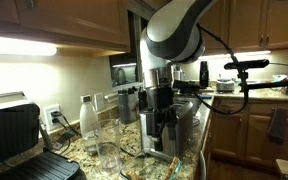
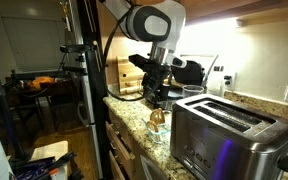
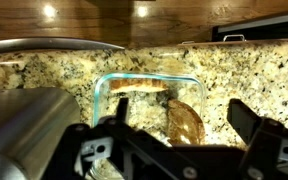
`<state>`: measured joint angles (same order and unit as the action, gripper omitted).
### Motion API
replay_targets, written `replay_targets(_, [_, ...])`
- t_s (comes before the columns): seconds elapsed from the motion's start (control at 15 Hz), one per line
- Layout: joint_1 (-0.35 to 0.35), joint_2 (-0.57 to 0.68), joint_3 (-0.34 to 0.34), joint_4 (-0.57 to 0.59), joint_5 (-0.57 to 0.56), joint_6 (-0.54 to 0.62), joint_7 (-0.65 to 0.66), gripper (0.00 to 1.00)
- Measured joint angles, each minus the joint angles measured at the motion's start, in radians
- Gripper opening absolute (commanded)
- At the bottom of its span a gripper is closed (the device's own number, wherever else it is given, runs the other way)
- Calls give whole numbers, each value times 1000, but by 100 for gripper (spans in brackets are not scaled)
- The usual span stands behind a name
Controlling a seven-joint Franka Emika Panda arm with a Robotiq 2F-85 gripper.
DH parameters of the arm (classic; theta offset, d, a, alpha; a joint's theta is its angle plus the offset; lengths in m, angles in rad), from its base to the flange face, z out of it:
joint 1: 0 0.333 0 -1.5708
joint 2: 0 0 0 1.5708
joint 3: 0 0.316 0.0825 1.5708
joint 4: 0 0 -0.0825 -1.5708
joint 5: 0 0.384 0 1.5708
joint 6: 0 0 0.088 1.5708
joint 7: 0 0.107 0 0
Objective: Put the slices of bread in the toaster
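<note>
The arm hangs over the granite bench (image 3: 44, 70) with its end effector (image 2: 158, 97) pointing down, just above a clear glass dish (image 3: 99, 85). In the wrist view the two dark fingers (image 3: 252, 122) stand wide apart, the left one over the dish and the right one past its right wall, with nothing between them: the jaws are spread and hold nothing.

In the dish lie the slices of bread (image 3: 184, 122). One browned slice sits toward the right end, and a paler piece lies along the far wall. I can see two slices.

The toaster (image 2: 229, 135) stands on the same bench, just beside the dish. It is a boxy brushed-steel one, with its long slots open to the top. In the wrist view its rounded metal side fills the lower left corner, close to the dish's left wall. No bread shows in the slots.

Further along the bench a clear bottle (image 1: 87, 120) stands upright with a drinking glass (image 1: 108, 148) in front of it. Beyond them is a black contact grill (image 1: 14, 125).
</note>
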<state>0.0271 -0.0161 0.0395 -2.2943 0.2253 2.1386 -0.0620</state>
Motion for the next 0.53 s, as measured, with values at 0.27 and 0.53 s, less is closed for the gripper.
replay_targets(0.27, [4,31,15,12,0,13,0,100])
replay_targets(0.53, [23,75,32,41,0,21,2,100])
